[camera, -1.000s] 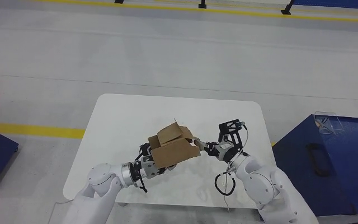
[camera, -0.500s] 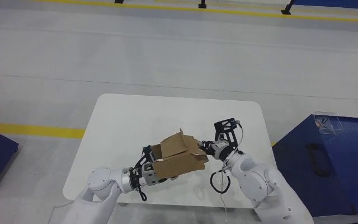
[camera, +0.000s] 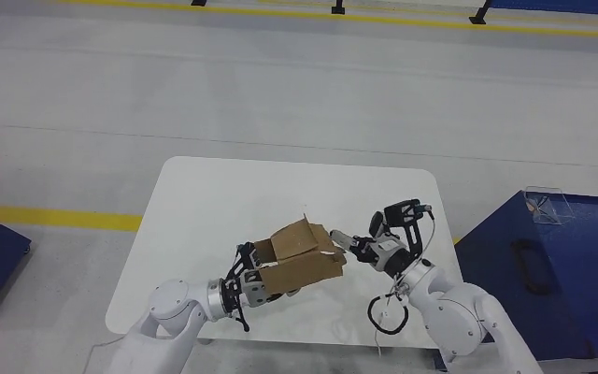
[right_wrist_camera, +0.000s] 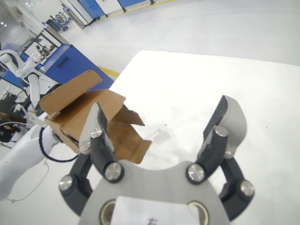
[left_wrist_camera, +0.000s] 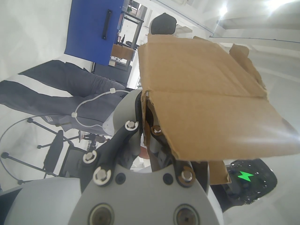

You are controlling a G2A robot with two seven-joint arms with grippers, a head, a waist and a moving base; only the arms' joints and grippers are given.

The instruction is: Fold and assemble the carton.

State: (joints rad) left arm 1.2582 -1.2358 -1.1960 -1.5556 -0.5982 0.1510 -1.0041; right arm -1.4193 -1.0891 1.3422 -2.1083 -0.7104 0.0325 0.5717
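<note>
A brown cardboard carton, partly folded with loose flaps up, hangs tilted above the white table near its front middle. My left gripper is shut on the carton's near wall; in the left wrist view the carton fills the space past the fingers clamping its edge. My right gripper stands open just right of the carton's end. In the right wrist view the right gripper has nothing between its pads, and the carton lies beside one finger.
A blue cabinet stands off the table's right front corner. A looped cable hangs under the right arm. The far and left parts of the table are bare.
The carton has swung lower and a little rightward in the left gripper. The right arm has risen a little, still close to the carton's end flaps.
</note>
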